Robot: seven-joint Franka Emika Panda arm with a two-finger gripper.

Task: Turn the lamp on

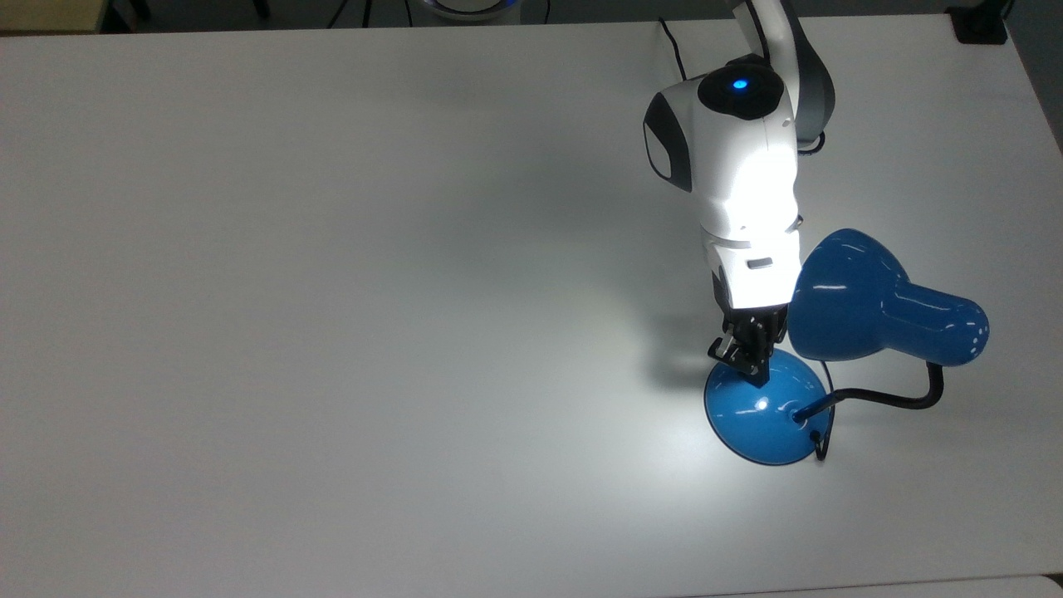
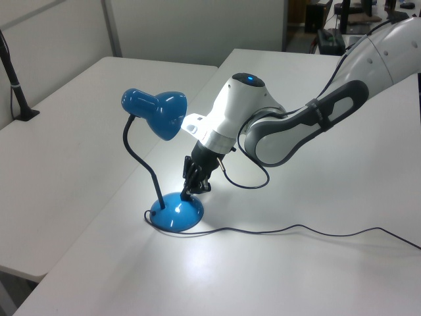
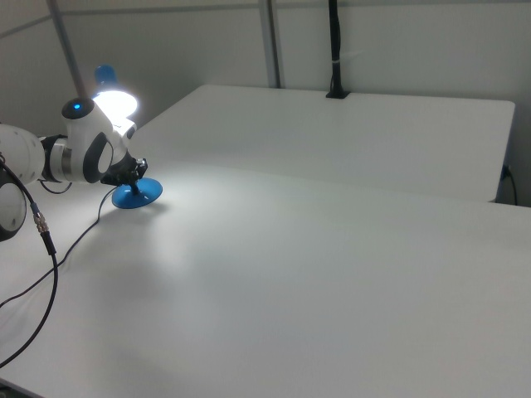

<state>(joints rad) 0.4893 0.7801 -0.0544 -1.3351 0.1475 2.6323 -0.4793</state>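
The lamp [image 1: 855, 332] stands on the white table [image 1: 332, 291] near the top view's right edge, somewhat below mid-height, and it is lit: a bright pool of light falls on the tabletop around the base and on the white casing of the arm [image 1: 743, 191] beside the shade. In the right view the open mouth of the shade [image 3: 114, 103] glows white. The domed blue base [image 1: 766, 415] sits flat on the table; the black gooseneck [image 1: 897, 400] rises from it, bends toward the top view's right, and carries the shade [image 1: 864, 303] above and to the right of the base, its mouth turned toward the arm. The thin black cord [image 2: 296, 229] leaves the base and trails across the table toward the left view's right. The gripper [image 1: 751, 361] points down at the upper edge of the base as the top view shows it, its dark fingertips at the base's surface (whether they press on it or stop just short cannot be judged). The fingers appear drawn close together with nothing held between them. In the left view the gripper [image 2: 191, 184] comes down steeply on the base [image 2: 176, 213] from the right, just beside the foot of the gooseneck [image 2: 141, 161].
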